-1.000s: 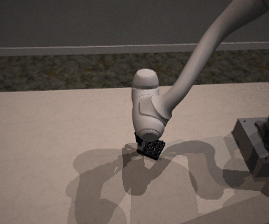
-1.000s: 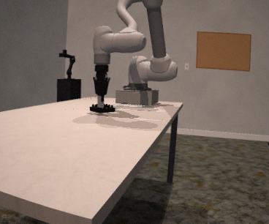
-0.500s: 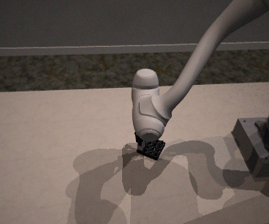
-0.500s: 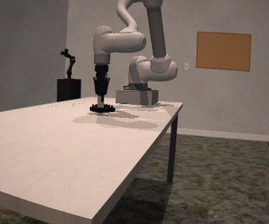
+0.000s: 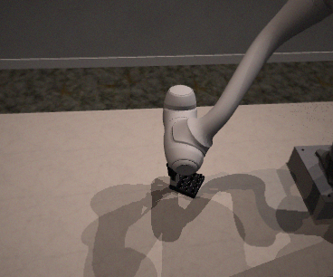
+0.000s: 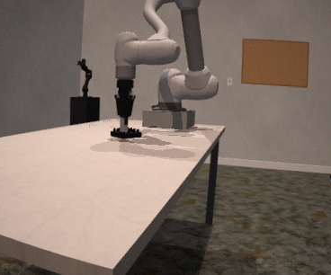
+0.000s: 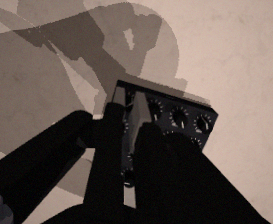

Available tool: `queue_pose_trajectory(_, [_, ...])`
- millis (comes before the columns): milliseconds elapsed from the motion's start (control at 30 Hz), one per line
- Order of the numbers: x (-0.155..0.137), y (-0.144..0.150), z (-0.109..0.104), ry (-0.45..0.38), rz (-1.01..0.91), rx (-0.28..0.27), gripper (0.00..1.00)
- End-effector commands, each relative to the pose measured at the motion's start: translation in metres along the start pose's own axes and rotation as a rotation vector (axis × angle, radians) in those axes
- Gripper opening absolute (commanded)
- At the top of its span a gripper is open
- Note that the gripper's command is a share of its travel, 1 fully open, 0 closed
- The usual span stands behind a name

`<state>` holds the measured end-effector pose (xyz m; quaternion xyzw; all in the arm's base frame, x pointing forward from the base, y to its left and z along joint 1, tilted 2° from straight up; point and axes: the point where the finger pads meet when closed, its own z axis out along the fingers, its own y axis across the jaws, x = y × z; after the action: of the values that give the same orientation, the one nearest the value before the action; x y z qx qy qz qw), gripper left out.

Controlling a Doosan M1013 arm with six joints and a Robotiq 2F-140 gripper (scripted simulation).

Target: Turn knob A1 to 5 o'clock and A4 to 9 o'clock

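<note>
Gripper (image 6: 123, 120) stood upright over the knob box (image 5: 191, 185) near mid-table (image 5: 50, 181), fingers nearly together, apparently clamped on a knob at the box's edge; knob identity and pointer positions unreadable, so progress could not be judged.

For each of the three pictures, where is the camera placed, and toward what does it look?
Top: high above the table, looking down at the small black knob box; the grey arm's wrist hides part of it.
Exterior: beside the pale table, low, looking along it to the arm and the black pincer.
Wrist: on the arm's end, looking down between the pincer's fingers onto the box.
All three show the knob box.
</note>
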<state>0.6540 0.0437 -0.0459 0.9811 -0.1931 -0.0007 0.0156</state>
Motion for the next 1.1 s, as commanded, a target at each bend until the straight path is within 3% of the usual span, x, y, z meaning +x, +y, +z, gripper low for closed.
queue_pose_trajectory(0, [0.0000, 0.0000, -0.0001, 0.000, 0.008, 0.000, 0.05])
queue_pose_trajectory(467, [0.0000, 0.0000, -0.0001, 0.000, 0.099, 0.000, 0.05])
queue_pose_trajectory(1067, [0.0000, 0.0000, -0.0001, 0.000, 0.376, 0.000, 0.05])
